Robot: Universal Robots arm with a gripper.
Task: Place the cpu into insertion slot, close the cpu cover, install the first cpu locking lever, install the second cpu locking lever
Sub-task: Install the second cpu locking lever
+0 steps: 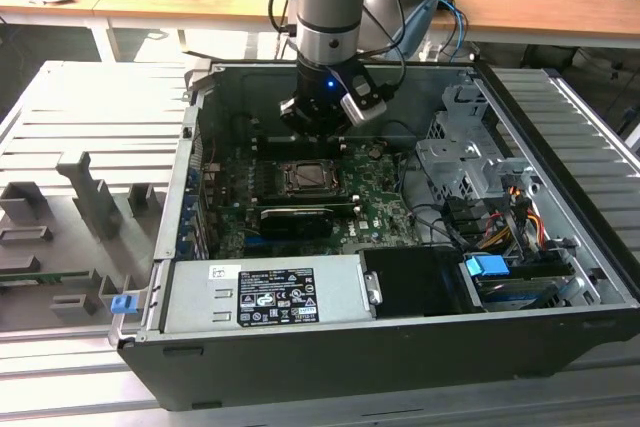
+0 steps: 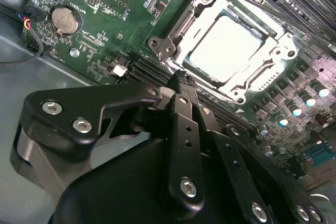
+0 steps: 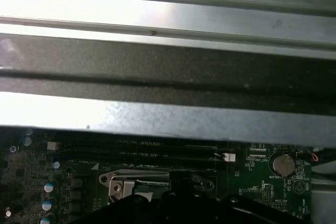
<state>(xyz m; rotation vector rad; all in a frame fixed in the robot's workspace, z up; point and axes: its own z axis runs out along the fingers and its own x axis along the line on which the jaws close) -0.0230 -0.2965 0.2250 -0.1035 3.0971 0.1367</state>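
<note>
One pincer (image 2: pixel 181 80) hangs near one cpu (image 2: pixel 227 48), seated under one cpu cover (image 2: pixel 178 30).

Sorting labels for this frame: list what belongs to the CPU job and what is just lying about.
Job:
cpu, seated
insertion slot
cpu cover, closed around it
gripper

Lying about:
coin cell battery
power supply
blue drive connector

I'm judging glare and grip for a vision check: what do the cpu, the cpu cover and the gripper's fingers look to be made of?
The cpu: pale silver-grey face, probably metal; it glares nearly white under the light.
The cpu cover: thin bright metal frame, polished, with sharp reflections on its edges.
The gripper fingers: matt black links with silver screw heads, likely painted or anodised metal, though hard plastic cannot be ruled out.
</note>
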